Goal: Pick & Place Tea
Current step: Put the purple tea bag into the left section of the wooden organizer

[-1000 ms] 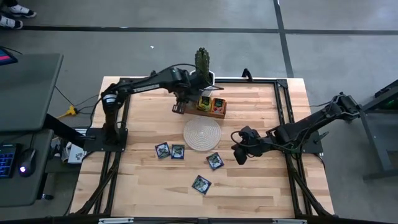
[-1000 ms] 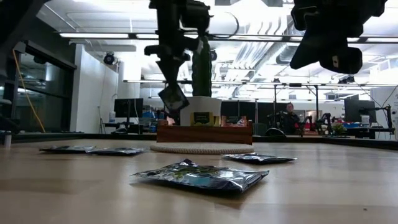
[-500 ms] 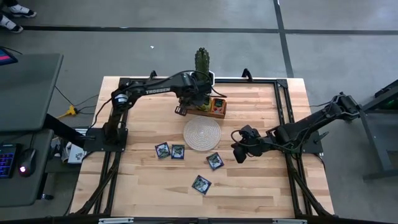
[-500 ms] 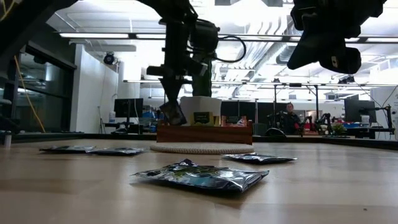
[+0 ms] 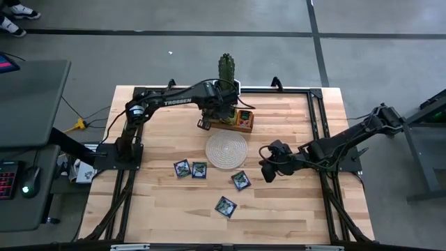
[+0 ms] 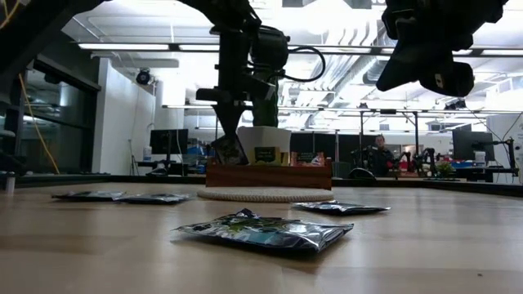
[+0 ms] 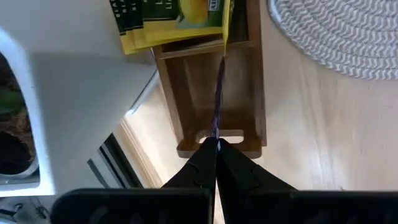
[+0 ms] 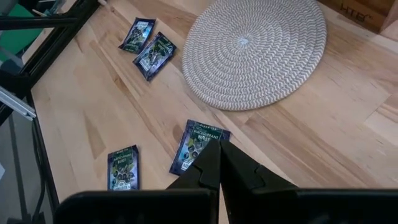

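A dark tea sachet (image 7: 218,93) hangs edge-on from my left gripper (image 7: 216,144), which is shut on it over the left end compartment of the brown wooden tray (image 5: 245,127). In the low view the sachet (image 6: 229,150) reaches the tray's rim (image 6: 270,175). Yellow sachets (image 7: 177,18) stand in the neighbouring compartment. Several dark sachets lie flat on the table, among them one (image 5: 240,180) near the round mat (image 5: 226,150) and another (image 5: 225,206) nearer the front. My right gripper (image 5: 265,174) hovers shut above the table, right of the mat, holding nothing. My left gripper pinches the sachet's top edge (image 7: 217,132) between its two fingers, coming from above and pointing steeply down. The sachet hangs upright below the fingers, its lower end inside the tray's end compartment. I cannot tell whether it touches the tray's floor.
A white pot with a cactus (image 5: 227,70) stands right behind the tray, close to my left arm. Two sachets (image 5: 182,168) (image 5: 199,169) lie side by side left of the mat. Bare wood stretches along the table's near edge.
My left gripper has sunk and shifted a little toward the tray, carrying the sachet from above the tray's left end down to its rim. The sachet stays hanging upright. Most of the descent came early; lately it has barely moved.
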Motion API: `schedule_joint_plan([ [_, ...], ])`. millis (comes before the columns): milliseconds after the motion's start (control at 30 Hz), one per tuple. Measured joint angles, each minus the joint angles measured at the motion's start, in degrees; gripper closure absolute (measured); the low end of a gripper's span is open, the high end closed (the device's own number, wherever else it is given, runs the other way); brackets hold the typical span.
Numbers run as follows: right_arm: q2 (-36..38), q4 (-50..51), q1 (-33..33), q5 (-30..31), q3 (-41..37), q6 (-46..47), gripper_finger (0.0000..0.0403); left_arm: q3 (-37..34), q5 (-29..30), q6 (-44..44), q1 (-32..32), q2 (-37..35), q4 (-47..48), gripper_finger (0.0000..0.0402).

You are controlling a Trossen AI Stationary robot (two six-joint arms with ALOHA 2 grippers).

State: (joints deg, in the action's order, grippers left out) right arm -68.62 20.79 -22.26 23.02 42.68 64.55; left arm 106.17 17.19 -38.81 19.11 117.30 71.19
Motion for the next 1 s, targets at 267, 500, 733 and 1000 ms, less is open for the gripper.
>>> schedule_joint_plan([
  [267, 0.0, 0.0, 0.0, 0.5, 0.0, 0.0, 0.0402, 0.0, 0.0, 0.0, 0.0, 0.0, -1.4, 0.0401],
  [500, 0.0, 0.1, 0.0, 0.8, 0.0, 1.1, 0.0402, 0.0, 0.2, -0.3, 0.0, 0.0, -1.6, 0.0401],
  [733, 0.0, 0.1, 0.0, 0.8, 0.0, 1.2, 0.0402, 0.0, 3.3, -0.9, 0.0, 0.0, -1.0, 0.0401],
  [1000, 0.0, 0.1, 0.0, 0.9, 0.0, 1.2, 0.0402, 0.0, 3.3, -1.4, 0.0, 0.0, 0.1, 0.0401],
])
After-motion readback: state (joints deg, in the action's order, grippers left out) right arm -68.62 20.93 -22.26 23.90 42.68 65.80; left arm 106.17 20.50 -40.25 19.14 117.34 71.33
